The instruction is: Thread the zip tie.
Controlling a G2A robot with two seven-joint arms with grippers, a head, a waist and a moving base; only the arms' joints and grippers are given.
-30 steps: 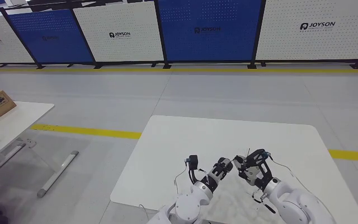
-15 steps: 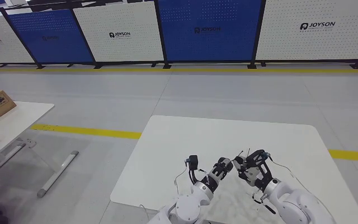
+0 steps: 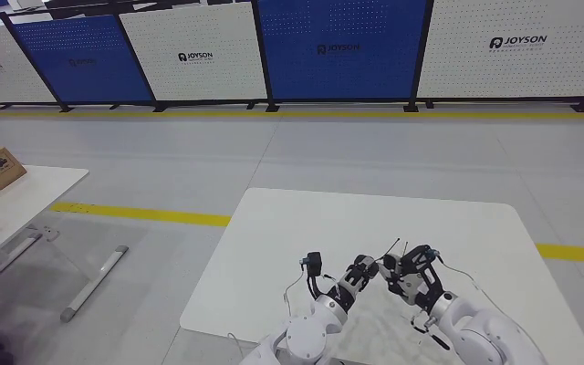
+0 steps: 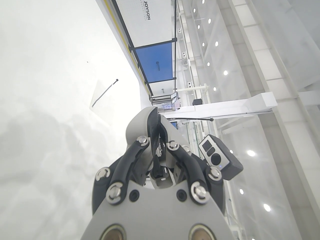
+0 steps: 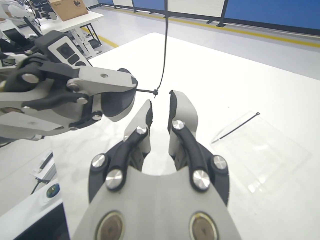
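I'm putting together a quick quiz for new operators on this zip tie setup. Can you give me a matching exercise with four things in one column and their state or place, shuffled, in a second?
Things:
1. left gripper
2. right gripper
3. loose zip tie
4. cardboard box

States or places:
A. on the side table
B. open, holding nothing
C. lying on the clear tray
D. shut on the held zip tie

Pairs: 1-D, 2-B, 3-C, 4-A.
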